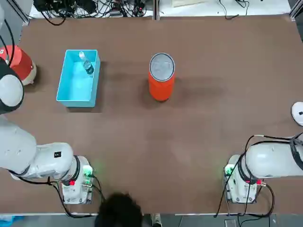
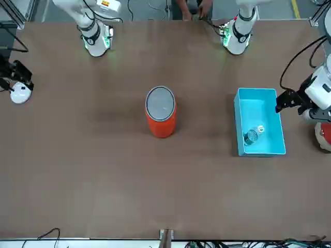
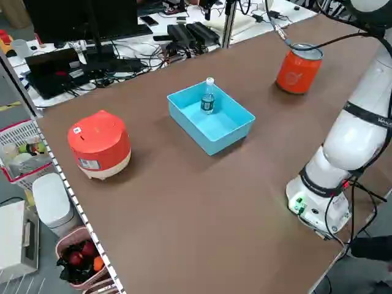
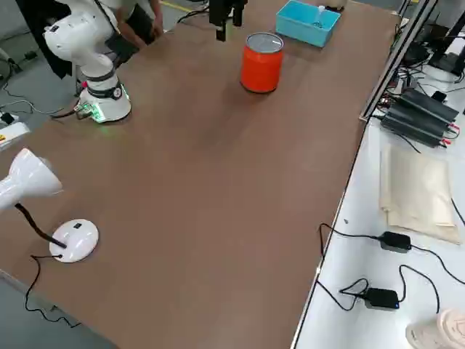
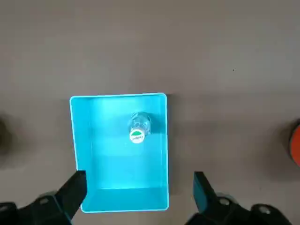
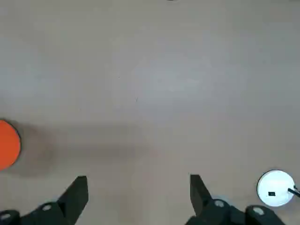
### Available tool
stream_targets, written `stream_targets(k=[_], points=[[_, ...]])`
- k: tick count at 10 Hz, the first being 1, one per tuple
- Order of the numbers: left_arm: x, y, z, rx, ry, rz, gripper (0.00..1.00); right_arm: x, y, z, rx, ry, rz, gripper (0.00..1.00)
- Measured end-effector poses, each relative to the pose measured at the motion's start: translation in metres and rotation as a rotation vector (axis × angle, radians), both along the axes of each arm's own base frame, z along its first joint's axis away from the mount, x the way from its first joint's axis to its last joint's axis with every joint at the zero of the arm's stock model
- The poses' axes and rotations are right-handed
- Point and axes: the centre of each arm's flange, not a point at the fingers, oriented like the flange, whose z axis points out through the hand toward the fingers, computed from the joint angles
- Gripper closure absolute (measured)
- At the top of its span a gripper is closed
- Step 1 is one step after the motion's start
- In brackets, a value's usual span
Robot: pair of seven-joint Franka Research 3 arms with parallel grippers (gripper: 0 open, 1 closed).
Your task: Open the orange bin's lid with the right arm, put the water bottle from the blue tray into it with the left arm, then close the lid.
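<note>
The orange bin (image 1: pixel 161 86) stands upright mid-table with the grey lid (image 1: pixel 162 65) flat on its top. To its left lies the blue tray (image 1: pixel 71 90); the water bottle (image 1: pixel 86 65) stands in the tray's far end, its white cap (image 5: pixel 137 136) facing the left wrist camera. High above the tray's near end my left gripper (image 5: pixel 139 176) hangs open and holds nothing. My right gripper (image 6: pixel 138 179) is open over bare table at the right side, well away from the bin (image 6: pixel 8 143), which shows only as an orange edge there.
A red-and-white rounded object (image 1: pixel 20 64) sits at the table's left edge beside the tray. A white lamp base (image 6: pixel 273 188) stands at the right edge near my right gripper. Cables and power bricks lie beyond the far edge. A person's head (image 1: pixel 119 211) shows at the near edge.
</note>
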Motion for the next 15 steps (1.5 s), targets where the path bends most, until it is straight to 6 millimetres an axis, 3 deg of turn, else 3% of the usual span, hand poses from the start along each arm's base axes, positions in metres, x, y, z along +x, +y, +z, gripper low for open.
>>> stream_targets(k=[3, 5, 7, 9, 10, 11, 12, 14, 15], points=[[0.002, 0.001, -0.007, 0.006, 0.006, -0.001, 0.0, 0.0, 0.0, 0.0, 0.0, -0.004, 0.0, 0.0], [0.013, 0.001, -0.033, 0.022, 0.018, 0.009, 0.0, 0.0, 0.0, 0.0, 0.001, -0.003, -0.001, 0.01], [0.026, 0.004, -0.07, 0.014, 0.035, 0.021, 0.0, 0.001, 0.012, -0.003, 0.013, 0.002, -0.045, 0.11], [0.029, 0.008, -0.12, 0.009, 0.013, 0.038, 0.0, -0.001, 0.064, -0.009, 0.031, 0.013, -0.111, 0.44], [0.026, 0.014, -0.147, 0.007, 0.005, 0.05, 0.02, -0.006, 0.1, -0.012, 0.035, 0.019, -0.143, 0.55], [0.02, 0.019, -0.171, 0.006, -0.003, 0.057, 0.02, -0.013, 0.138, -0.016, 0.04, 0.025, -0.175, 0.59], [0.013, 0.019, -0.192, 0.005, -0.015, 0.063, 0.04, -0.023, 0.179, -0.018, 0.047, 0.026, -0.212, 0.78], [-0.004, 0.017, -0.226, 0.004, -0.021, 0.064, 0.08, -0.05, 0.266, -0.03, 0.066, 0.009, -0.258, 0.85], [-0.012, 0.015, -0.24, 0.005, -0.014, 0.062, 0.09, -0.06, 0.303, -0.044, 0.072, 0.009, -0.269, 0.9]])
